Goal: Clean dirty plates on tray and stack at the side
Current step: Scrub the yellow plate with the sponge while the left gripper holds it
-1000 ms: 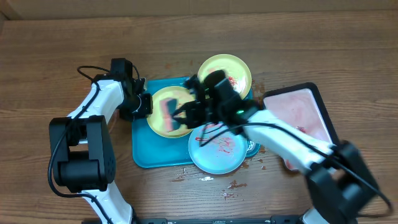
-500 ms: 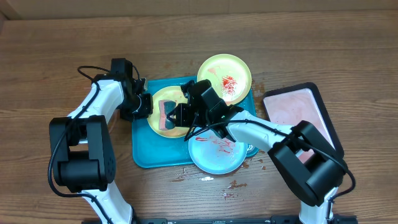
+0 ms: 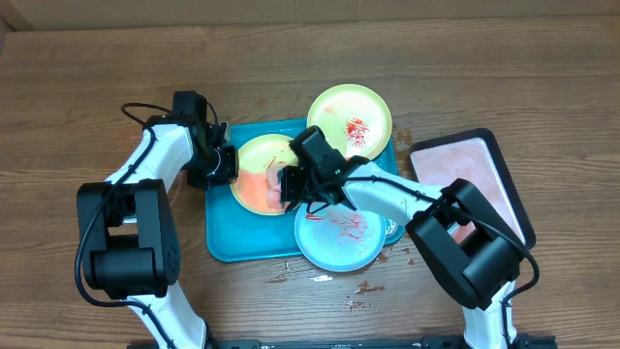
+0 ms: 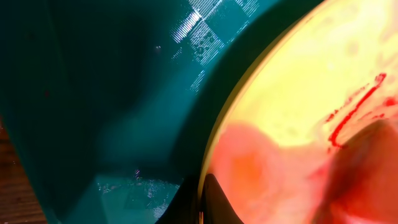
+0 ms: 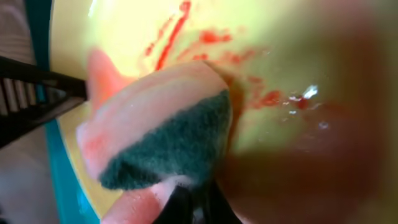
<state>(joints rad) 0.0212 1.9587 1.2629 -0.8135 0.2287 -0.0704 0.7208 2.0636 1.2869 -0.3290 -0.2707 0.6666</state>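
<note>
A yellow-green plate smeared orange-red lies on the teal tray. My left gripper is shut on that plate's left rim; the left wrist view shows the rim between the fingertips. My right gripper is shut on a pink sponge with a dark green scrub face and presses it on the same plate. A second yellow-green plate with a red smear sits at the tray's far right corner. A light blue plate with sauce overlaps the tray's near right edge.
A smaller black-rimmed tray with a pinkish inside stands to the right. Sauce spots and crumbs lie on the wooden table in front of the blue plate. The left arm's base stands at the left.
My right gripper with the sponge has slid right across the held plate, from its middle-left to its right part, leaving the plate more orange. The left gripper has not moved.
</note>
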